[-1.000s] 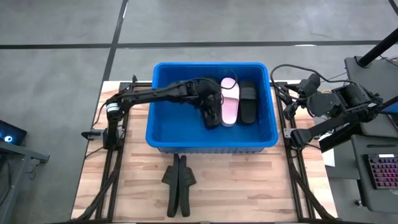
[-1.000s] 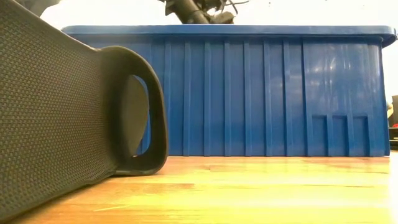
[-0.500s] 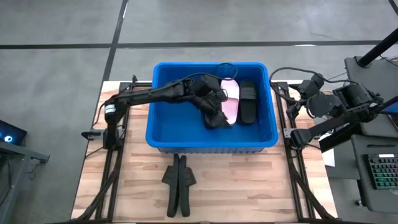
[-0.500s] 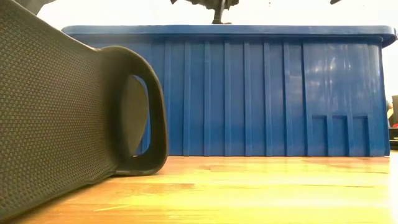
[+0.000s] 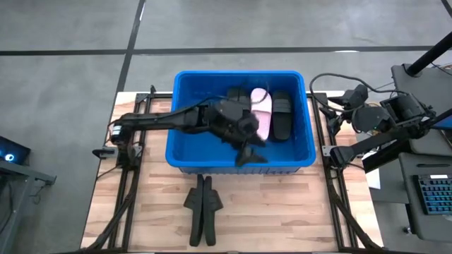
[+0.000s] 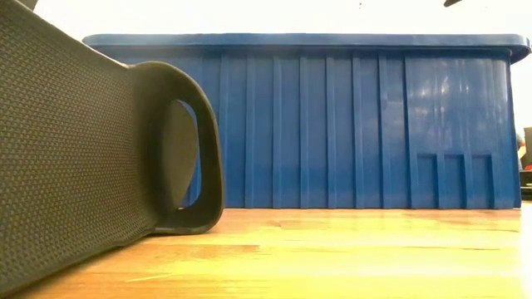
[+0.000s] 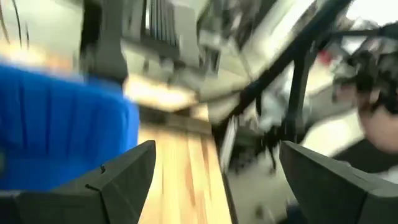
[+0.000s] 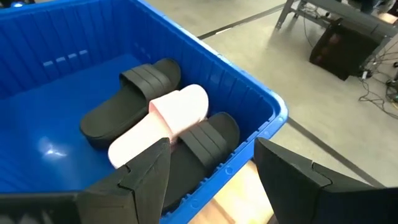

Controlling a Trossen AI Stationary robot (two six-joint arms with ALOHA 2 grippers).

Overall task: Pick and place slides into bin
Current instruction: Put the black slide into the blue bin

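The blue bin [image 5: 185, 152] stands on the table's far half. In it a pale pink slide [image 5: 263, 113] lies between two black slides [image 5: 282, 116] [image 5: 235, 94], all flat on the bin floor; the right wrist view shows them too [image 8: 160, 121]. Two more black slides [image 5: 203, 209] lie together on the table in front of the bin; one fills the left of the low view [image 6: 100, 149]. My left gripper [image 5: 250, 156] is open and empty above the bin's near wall. My right gripper [image 5: 330, 115] is open and empty beyond the bin's right wall.
The bin's ribbed near wall [image 6: 332, 124] rises across the low view. Bare wooden table [image 5: 282, 212] lies in front of the bin, to the right of the two slides. Cables and arm mounts [image 5: 332, 152] stand at the table's right edge.
My left gripper has swung from beside the pink slide toward the bin's near wall, rising and turning as it went. A black slide stays lying in the bin to the left of the pink one.
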